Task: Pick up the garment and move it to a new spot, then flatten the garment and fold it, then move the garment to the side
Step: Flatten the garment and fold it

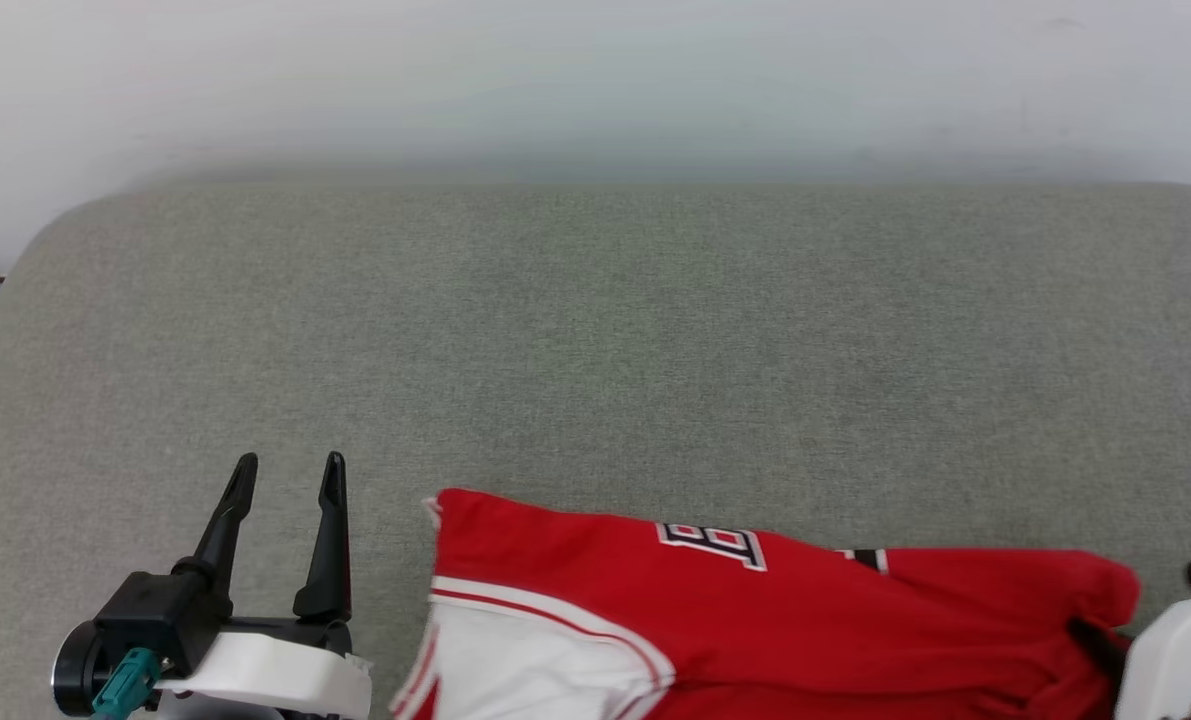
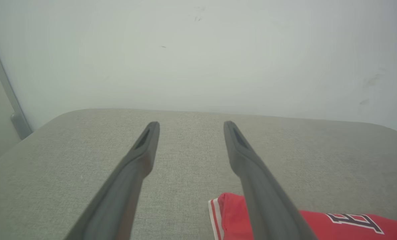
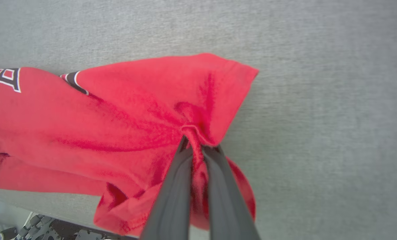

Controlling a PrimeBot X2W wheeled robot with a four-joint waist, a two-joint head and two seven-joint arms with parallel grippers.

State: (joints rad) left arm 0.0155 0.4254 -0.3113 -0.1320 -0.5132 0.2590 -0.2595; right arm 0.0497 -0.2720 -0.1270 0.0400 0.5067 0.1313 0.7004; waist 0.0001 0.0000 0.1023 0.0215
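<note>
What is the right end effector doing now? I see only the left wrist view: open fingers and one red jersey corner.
Observer: The right end effector is shut on a bunched fold of the red jersey, at its end on the robot's right.
Operator: Does the jersey lie flat?
Observer: No. Wrinkles run toward the pinch, where the cloth rises into a ridge.
Operator: Is white cloth anywhere?
Observer: Yes. In the head view a white sleeve lies beside the left end effector, apart from it.
</note>
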